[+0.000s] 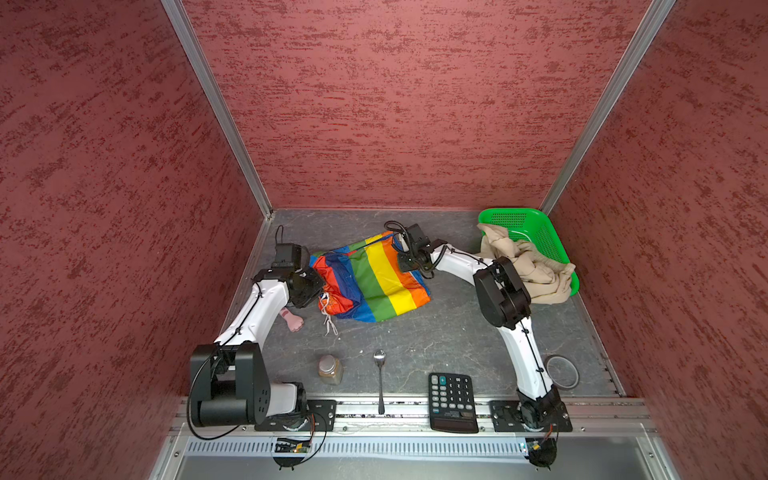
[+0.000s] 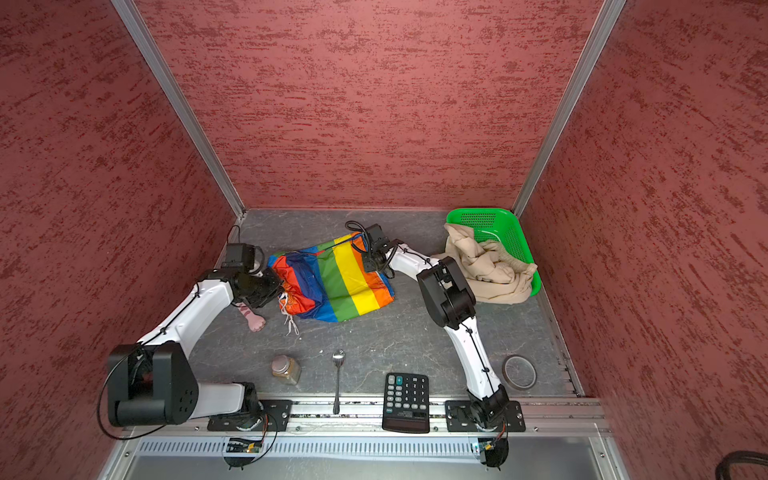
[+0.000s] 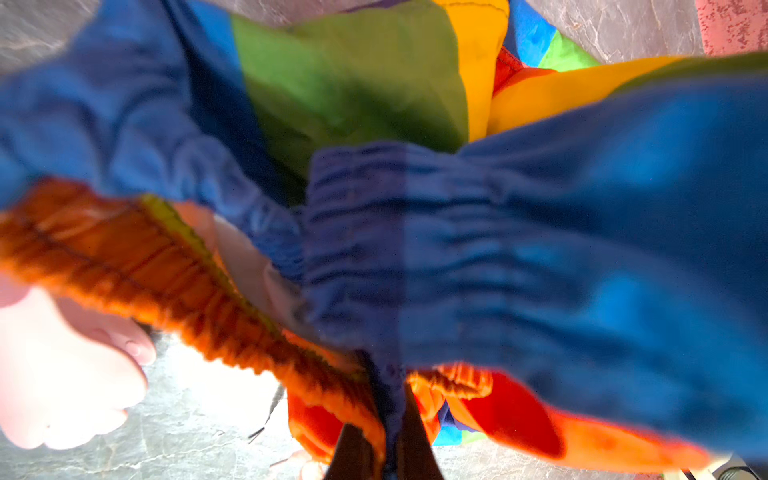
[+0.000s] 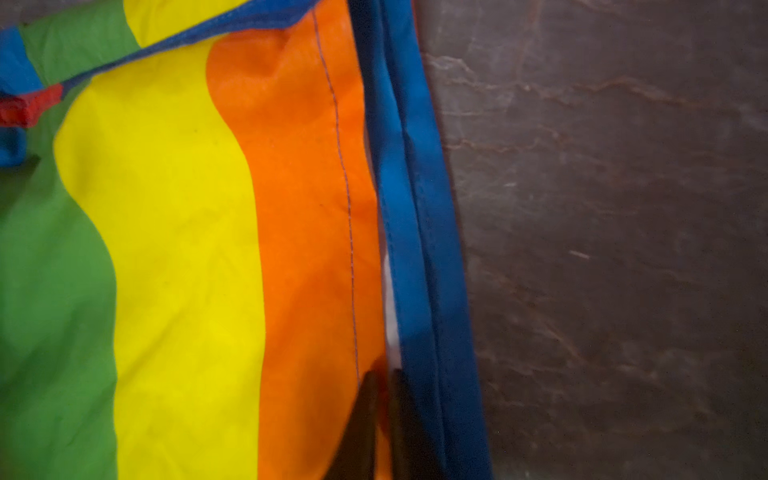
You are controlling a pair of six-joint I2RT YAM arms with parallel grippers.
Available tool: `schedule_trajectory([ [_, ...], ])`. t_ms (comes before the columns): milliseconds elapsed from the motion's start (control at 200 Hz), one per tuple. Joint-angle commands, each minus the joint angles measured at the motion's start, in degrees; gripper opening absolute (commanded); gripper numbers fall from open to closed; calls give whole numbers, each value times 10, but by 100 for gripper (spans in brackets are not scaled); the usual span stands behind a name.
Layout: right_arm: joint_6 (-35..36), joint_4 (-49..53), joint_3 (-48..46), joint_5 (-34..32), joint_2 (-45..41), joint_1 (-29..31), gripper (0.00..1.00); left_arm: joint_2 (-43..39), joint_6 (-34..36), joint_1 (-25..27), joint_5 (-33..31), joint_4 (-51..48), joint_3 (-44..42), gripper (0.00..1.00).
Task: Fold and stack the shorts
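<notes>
The rainbow-striped shorts (image 1: 374, 278) (image 2: 336, 282) lie spread across the middle of the grey table, their white drawstring (image 1: 329, 322) trailing toward the front. My left gripper (image 1: 316, 286) (image 3: 384, 419) is shut on their gathered blue and orange waistband (image 3: 457, 249) at the left end. My right gripper (image 1: 401, 268) (image 4: 384, 374) is at the far right edge, its fingers pinched on the orange cloth beside the blue hem (image 4: 419, 208). The beige shorts (image 1: 528, 262) (image 2: 490, 266) sit crumpled in a green basket (image 1: 511, 212), spilling over its front rim behind my right arm.
A pink toy hand (image 1: 294, 321) lies under my left arm. Along the front stand a brown jar (image 1: 330, 368), a spoon (image 1: 380, 382), a calculator (image 1: 452, 401) and a tape ring (image 1: 562, 371). Red walls close in three sides.
</notes>
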State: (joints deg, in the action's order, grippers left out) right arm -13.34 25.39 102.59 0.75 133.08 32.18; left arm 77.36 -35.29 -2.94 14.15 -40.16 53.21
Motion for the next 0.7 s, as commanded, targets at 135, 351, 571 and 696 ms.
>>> schedule_trajectory([
  [135,-1,25,-1,-6,11,5,46,4,8,-9,14,12,-7,6],
  [351,12,21,-26,-32,14,28,36,10,7,-10,19,16,-9,6],
  [571,14,24,-28,-89,13,32,4,16,7,-11,23,17,-10,6],
  [696,17,24,-16,-102,0,24,0,16,8,-12,21,16,-13,6],
])
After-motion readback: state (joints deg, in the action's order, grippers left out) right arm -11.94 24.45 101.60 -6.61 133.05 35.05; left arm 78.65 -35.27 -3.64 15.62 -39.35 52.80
